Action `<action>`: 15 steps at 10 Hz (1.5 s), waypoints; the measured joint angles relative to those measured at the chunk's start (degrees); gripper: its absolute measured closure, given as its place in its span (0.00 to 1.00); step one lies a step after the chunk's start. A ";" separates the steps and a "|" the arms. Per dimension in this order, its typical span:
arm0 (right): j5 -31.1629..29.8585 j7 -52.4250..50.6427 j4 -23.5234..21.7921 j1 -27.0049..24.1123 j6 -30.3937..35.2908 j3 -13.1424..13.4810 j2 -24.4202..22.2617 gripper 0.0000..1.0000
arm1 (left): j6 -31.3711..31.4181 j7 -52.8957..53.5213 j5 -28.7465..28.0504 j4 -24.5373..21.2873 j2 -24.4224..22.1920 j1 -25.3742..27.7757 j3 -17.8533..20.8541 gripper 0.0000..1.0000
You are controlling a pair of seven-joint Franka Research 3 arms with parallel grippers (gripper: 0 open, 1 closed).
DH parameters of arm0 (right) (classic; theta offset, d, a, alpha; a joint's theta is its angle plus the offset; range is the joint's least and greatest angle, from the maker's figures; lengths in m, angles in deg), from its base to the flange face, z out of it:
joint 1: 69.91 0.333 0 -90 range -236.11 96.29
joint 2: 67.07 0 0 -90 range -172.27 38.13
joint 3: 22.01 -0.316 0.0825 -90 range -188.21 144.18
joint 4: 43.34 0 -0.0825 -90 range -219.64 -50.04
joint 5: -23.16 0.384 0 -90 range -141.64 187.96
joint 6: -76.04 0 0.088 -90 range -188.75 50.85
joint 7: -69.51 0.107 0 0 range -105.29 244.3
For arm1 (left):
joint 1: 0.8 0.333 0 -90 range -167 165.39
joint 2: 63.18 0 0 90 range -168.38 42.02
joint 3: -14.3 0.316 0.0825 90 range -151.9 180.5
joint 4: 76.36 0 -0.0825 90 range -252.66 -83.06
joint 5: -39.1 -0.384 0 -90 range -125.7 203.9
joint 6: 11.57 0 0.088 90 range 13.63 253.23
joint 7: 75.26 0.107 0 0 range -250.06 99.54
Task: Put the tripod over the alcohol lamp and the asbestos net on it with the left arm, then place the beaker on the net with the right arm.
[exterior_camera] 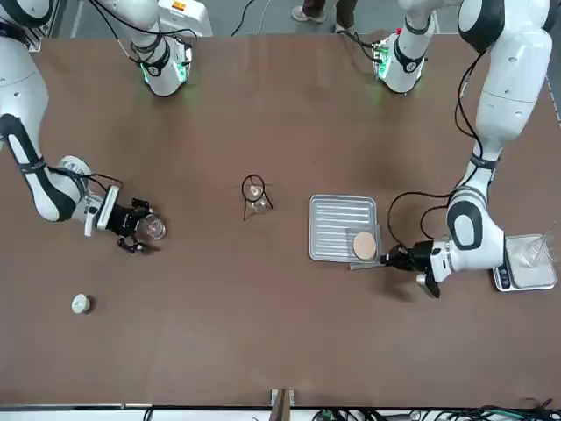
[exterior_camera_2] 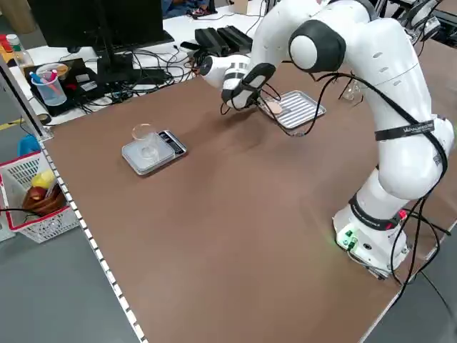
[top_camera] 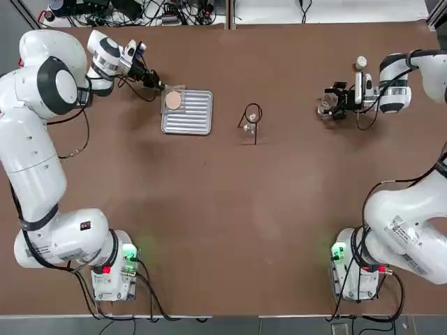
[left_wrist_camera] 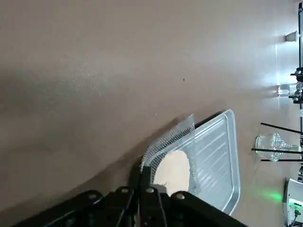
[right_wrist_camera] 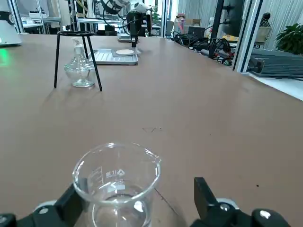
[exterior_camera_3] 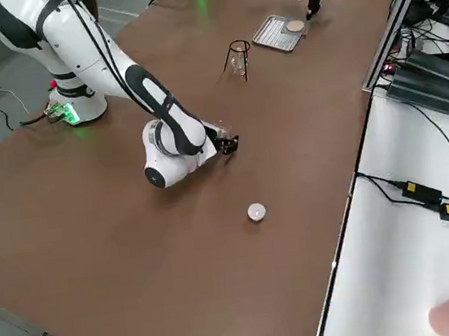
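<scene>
The left gripper reaches low with jaws pinched together, while the right gripper rests low, jaws spread wide.

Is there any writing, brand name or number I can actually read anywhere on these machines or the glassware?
None can be read.
Small clear glass beaker: pale graduation marks and a small emblem, too faint to read.
Glossy white right arm: a dark printed label, too small to read.
Glossy white left arm: pale lettering on the black band, too small to read.
</scene>
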 joint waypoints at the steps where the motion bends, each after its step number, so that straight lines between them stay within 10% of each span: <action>1: 0.00 0.00 0.00 0.00 0.05 0.00 0.00 0.02 | -0.02 -0.86 0.07 0.25 -0.08 0.03 0.00 0.98; 8: 0.03 0.03 0.00 0.00 0.26 0.00 0.01 0.41 | -5.94 -14.90 5.30 1.06 -8.18 2.14 -5.62 0.98; 15: 0.03 0.03 0.00 0.00 0.27 0.01 0.03 0.41 | -0.82 -17.20 13.68 -1.17 -9.45 1.16 -18.55 0.98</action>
